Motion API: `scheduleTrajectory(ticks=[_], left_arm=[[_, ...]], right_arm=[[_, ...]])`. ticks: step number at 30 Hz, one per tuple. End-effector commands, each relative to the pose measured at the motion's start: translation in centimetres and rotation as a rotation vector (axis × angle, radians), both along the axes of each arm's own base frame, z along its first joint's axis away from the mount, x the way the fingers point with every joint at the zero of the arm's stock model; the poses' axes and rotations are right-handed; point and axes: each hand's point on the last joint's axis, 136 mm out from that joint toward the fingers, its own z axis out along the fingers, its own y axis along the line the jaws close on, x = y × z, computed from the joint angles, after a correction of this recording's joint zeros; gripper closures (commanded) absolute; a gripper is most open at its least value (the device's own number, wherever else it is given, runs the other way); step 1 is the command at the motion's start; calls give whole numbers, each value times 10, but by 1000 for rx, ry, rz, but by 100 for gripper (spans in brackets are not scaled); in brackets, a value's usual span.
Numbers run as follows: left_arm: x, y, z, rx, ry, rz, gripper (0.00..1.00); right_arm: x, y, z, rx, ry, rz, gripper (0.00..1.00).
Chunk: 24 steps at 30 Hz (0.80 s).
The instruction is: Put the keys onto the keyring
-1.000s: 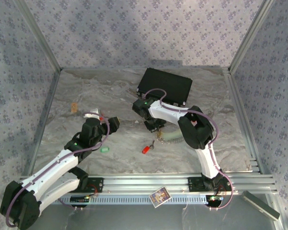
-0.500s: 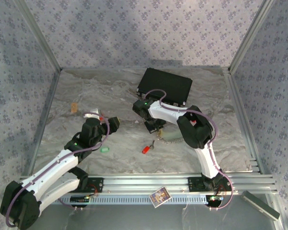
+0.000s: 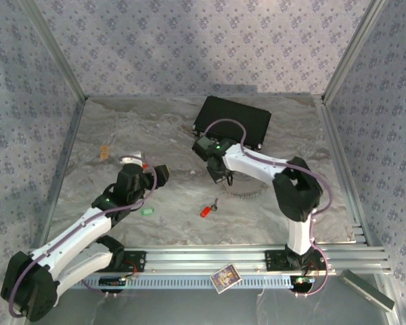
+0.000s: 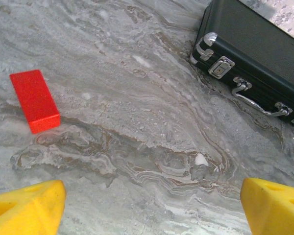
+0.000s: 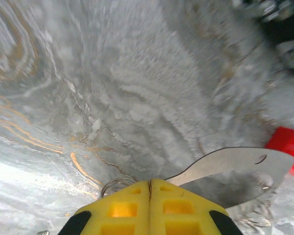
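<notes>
Jaws: right gripper [image 5: 150,183] pinching keyring [image 5: 225,165]; left gripper [image 4: 152,207] wide.

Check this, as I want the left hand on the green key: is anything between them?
Nothing visible does: only bare table lies between the open left hand and the green key.

the right gripper [image 5: 149,184] has closed fully and edged slightly farther away. the right arm's elbow [image 3: 296,191] swung right.

Robot lab test booth: aluminium frame [image 3: 210,254], patterned backdrop walls [image 3: 203,40], marbled tabletop [image 3: 155,128].
</notes>
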Motion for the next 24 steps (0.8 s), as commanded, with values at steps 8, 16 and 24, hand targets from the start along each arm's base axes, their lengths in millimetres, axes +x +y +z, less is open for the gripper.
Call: scheduleTrajectory(ticks=[8, 16, 24], left_arm=[[27, -25, 51, 52, -141, -117, 21], [58, -33, 88, 97, -204, -213, 23], [82, -21, 131, 61, -397, -289, 24]], right_arm=[[35, 3, 92, 200, -330, 103, 100], [51, 11, 143, 441, -406, 210, 100], [61, 38, 182, 651, -523, 448, 100]])
